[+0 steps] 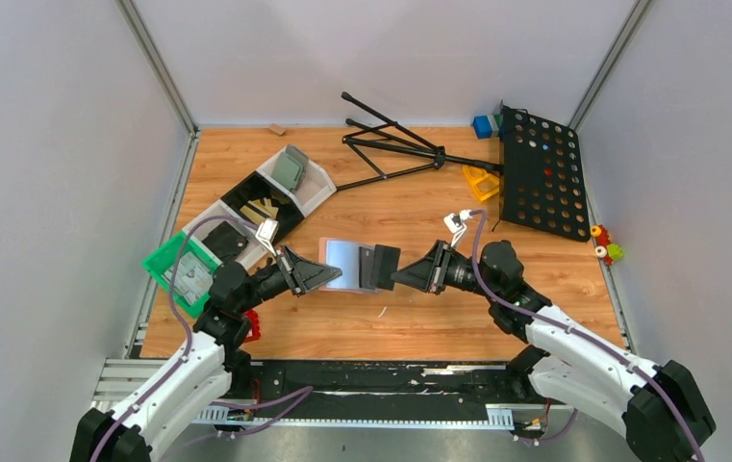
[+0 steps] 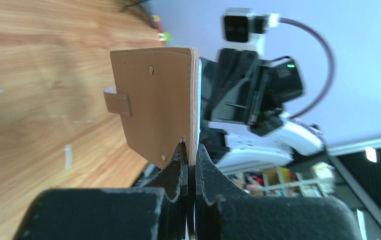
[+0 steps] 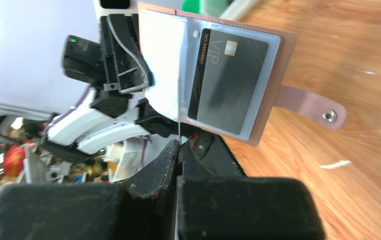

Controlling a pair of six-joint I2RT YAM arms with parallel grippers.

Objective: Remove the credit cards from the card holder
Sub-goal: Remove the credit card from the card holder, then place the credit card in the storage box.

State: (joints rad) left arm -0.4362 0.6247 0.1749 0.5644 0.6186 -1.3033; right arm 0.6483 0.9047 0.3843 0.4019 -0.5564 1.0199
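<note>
At the near edge the bases of the two arms are seen, both reaching inward over the wooden surface (image 1: 410, 318). On the far left a green basket (image 1: 158, 258) is set, and behind it white bins (image 1: 318, 188), one of which carries a grey-green holder (image 1: 290, 170).

The left end effector (image 1: 328, 277) is clamped on the card holder (image 1: 347, 260); in the left wrist view its fingers (image 2: 180, 162) are pressed together on the lower corner of the tan cover (image 2: 153, 105), whose short strap (image 2: 117, 103) sticks out sideways. The card holder is held up off the surface, between the two end effectors and roughly at the middle of the workspace.

The right end effector (image 1: 395, 277) is closed from the opposite side. In the right wrist view its fingers (image 3: 170, 160) are shut on a thin leaf seen edge-on; whether this leaf carries a card cannot be told. Beside that leaf a black credit card (image 3: 226, 85) marked "VIP" is seen in a clear pocket against the salmon cover.

Farther back a black tripod (image 1: 391, 144) is laid flat, and to the right a black perforated board (image 1: 540, 173) is placed, with small coloured toys (image 1: 607, 245) off its right edge.
</note>
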